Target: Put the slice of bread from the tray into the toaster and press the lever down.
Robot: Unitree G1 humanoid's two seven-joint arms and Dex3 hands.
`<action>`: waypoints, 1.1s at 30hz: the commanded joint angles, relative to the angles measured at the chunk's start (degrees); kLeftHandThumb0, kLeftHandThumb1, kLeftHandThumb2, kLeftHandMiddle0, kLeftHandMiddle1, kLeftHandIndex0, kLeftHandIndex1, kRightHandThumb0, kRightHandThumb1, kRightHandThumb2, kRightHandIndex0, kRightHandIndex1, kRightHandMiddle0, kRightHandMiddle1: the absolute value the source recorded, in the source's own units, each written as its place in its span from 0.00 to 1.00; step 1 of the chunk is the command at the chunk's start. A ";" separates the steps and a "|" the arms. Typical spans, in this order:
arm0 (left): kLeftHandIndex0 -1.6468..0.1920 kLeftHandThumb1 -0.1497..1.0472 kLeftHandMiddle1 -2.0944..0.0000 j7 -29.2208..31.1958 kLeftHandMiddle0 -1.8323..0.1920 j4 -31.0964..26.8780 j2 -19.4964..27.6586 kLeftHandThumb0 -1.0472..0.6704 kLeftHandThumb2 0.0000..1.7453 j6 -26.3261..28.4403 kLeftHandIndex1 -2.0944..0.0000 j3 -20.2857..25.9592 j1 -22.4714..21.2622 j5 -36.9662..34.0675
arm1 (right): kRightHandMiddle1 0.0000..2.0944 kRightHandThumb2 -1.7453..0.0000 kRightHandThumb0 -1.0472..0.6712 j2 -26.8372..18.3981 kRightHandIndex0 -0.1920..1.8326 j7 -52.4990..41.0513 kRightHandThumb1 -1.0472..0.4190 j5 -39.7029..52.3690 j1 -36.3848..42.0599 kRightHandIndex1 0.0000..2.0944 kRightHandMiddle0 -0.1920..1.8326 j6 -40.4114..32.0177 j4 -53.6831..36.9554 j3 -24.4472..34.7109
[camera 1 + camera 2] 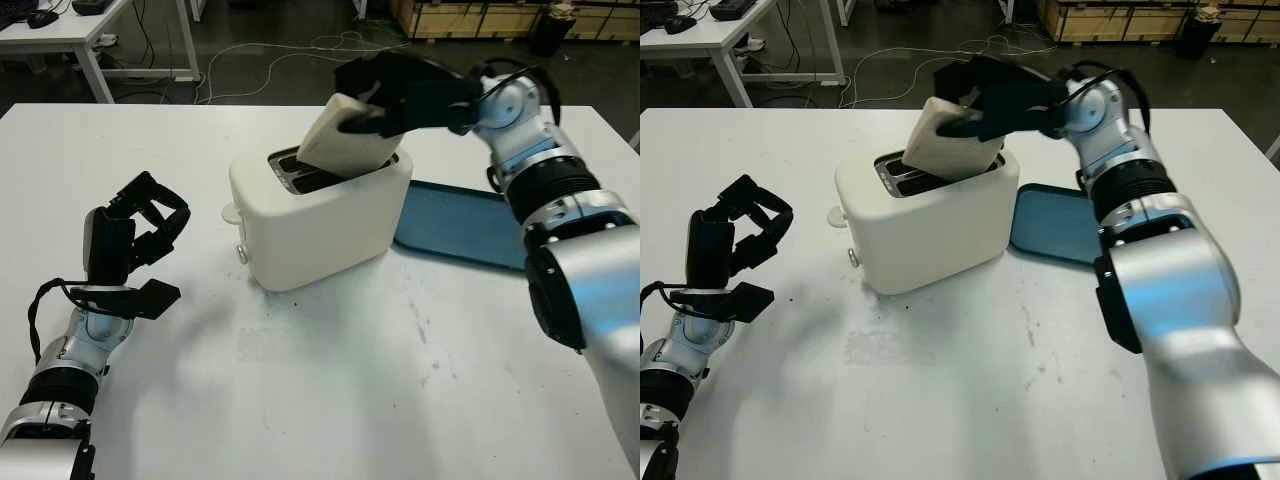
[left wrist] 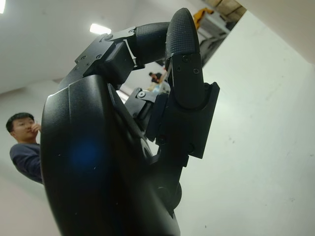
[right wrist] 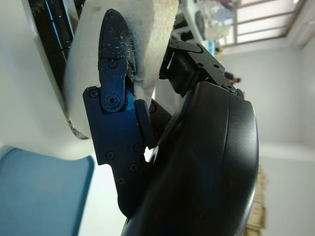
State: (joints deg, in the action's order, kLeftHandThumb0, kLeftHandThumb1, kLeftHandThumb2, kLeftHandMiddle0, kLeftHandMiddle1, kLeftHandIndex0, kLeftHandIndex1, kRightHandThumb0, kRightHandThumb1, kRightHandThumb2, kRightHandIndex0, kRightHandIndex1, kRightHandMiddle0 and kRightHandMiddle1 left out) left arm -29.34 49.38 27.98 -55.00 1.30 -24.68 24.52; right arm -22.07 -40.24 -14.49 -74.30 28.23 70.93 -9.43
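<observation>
Table: a white tabletop [image 1: 330, 400] carries all the items; its surface shows faint scuffs.
Toaster: a cream, rounded two-slot plastic toaster [image 1: 320, 215] stands at mid-table, with a small knob on its left end face. I cannot make out the lever clearly.
Tray: a flat blue rectangular tray [image 1: 455, 225] lies just beside the toaster on its right, with no bread left on it.
Bread: a pale, off-white square slice of bread [image 1: 345, 140] is tilted, its lower edge entering the toaster's farther slot, most of the slice above the rim. The right wrist view shows a soft, crumbly surface dented under one fingertip.
Right hand: the black three-finger right hand [image 1: 385, 100] grips the slice over the toaster.
Left hand: the black left hand [image 1: 135, 240] is parked near the table's left edge, fingers curled, holding nothing.
Progress: pick-up appears done and insertion is under way; seating the slice, release and the lever press remain.
</observation>
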 commanded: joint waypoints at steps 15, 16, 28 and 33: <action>0.58 0.89 0.21 0.14 0.52 -0.04 -0.39 0.00 0.21 0.13 0.30 0.23 0.62 -0.73 | 0.83 0.89 0.28 -0.89 0.62 -7.63 0.09 -2.20 -2.71 0.83 0.52 -3.86 -0.20 -2.54; 0.58 0.89 0.21 0.06 0.52 -0.13 -0.34 0.00 0.22 0.24 0.29 0.20 0.62 -0.58 | 0.83 0.89 0.29 -0.77 0.61 -7.88 0.09 -2.28 -2.62 0.83 0.52 -3.75 -0.16 -2.75; 0.59 0.89 0.20 -0.19 0.52 -0.84 -0.50 0.00 0.22 1.07 0.28 0.17 0.70 -0.34 | 0.83 0.88 0.29 1.49 0.63 -11.67 0.09 -2.59 -1.71 0.83 0.53 -3.44 0.12 -5.17; 0.59 0.89 0.19 -0.95 0.52 -1.98 -0.31 0.00 0.23 2.65 0.27 -0.01 0.88 0.87 | 0.83 0.87 0.28 1.16 0.65 -13.72 0.09 -1.00 -3.51 0.83 0.55 -5.98 0.03 -3.51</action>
State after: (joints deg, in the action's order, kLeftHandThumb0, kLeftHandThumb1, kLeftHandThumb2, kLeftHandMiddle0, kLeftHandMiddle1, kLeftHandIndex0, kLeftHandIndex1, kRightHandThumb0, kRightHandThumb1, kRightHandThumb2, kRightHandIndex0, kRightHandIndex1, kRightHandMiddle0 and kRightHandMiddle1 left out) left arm -29.60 48.45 27.92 -53.31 1.29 -24.66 24.84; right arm -21.35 -53.16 -16.27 -76.41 23.87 70.91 -13.24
